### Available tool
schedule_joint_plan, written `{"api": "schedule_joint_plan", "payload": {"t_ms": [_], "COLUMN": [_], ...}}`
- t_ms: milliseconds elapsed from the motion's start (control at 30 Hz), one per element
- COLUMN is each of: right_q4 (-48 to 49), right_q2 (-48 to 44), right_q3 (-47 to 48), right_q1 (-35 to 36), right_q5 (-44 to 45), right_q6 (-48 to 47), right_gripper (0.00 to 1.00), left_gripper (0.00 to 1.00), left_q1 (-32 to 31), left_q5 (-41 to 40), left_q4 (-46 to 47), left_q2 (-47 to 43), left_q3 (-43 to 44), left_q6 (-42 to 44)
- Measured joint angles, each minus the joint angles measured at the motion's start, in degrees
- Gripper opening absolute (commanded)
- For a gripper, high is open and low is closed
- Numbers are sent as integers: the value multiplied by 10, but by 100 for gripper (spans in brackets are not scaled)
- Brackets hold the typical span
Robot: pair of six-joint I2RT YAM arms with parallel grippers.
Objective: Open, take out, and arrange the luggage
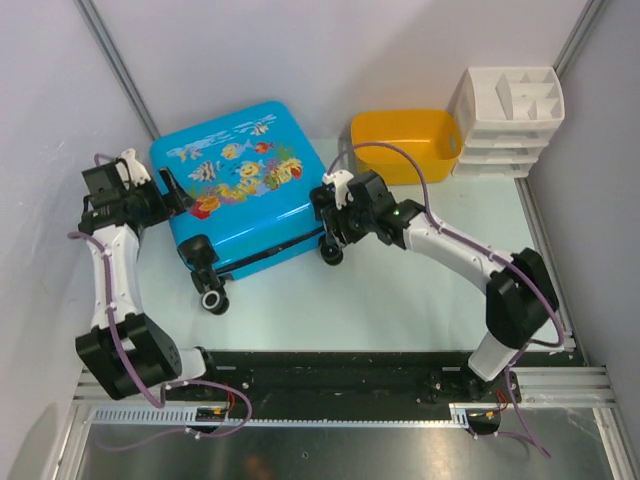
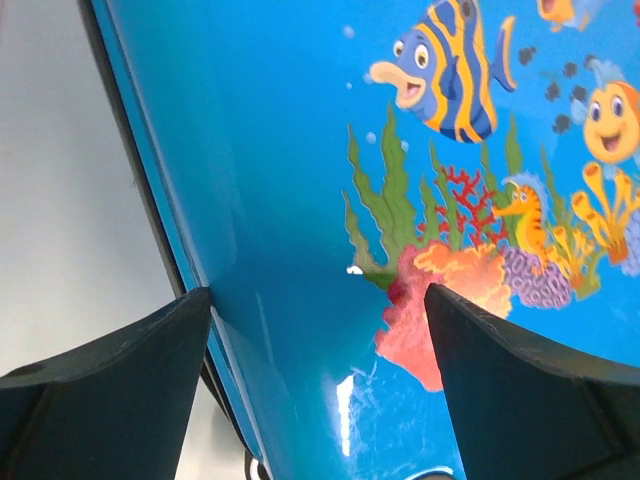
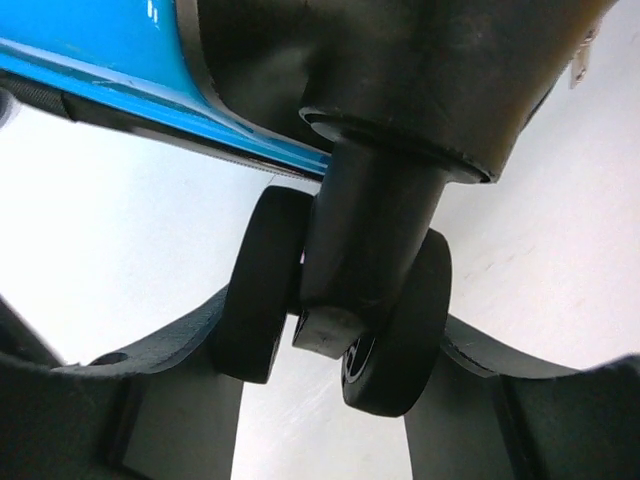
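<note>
Luggage (image 1: 240, 190) lies flat and closed, print up, at rear left of the table (image 1: 400, 290). Left gripper (image 2: 318, 292) stands wide open across its left edge, holding nothing. Right gripper (image 3: 338, 325) is clamped on the twin wheel (image 3: 400, 330) at the near right corner
</note>
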Motion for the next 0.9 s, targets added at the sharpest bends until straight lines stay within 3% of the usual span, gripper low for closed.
{"api": "schedule_joint_plan", "payload": {"t_ms": [33,67,100,200,333,500,667,767,900], "right_q4": [-2,-7,-14,-33,-80,-96,-121,-122,-94], "right_q2": [-18,-35,-49,-85,-132,-179,-224,-219,-166], "right_q3": [-19,-33,-44,-73,-88,-83,-74,-73,-73], "right_q1": [13,27,42,79,122,60,-47,-87,-118], "right_q5": [15,30,42,48,2,-94,-128,-126,-123], "right_q6": [20,42,62,91,67,43,-10,-52,-105], "right_gripper": [9,26,62,99,100,100,99,91,84], "left_gripper": [91,91,91,91,94,99,99,95,83], "left_q1": [-7,-16,-27,-66,-112,-151,-170,-165,-166], "left_q5": [-2,-7,-15,-40,-64,-37,-13,-1,27], "left_q4": [2,7,10,21,46,63,31,3,-33], "left_q2": [13,25,38,79,135,138,21,-96,-193], "left_q3": [9,18,26,61,116,143,104,55,13], "left_q6": [9,17,26,47,76,103,152,171,174]}}
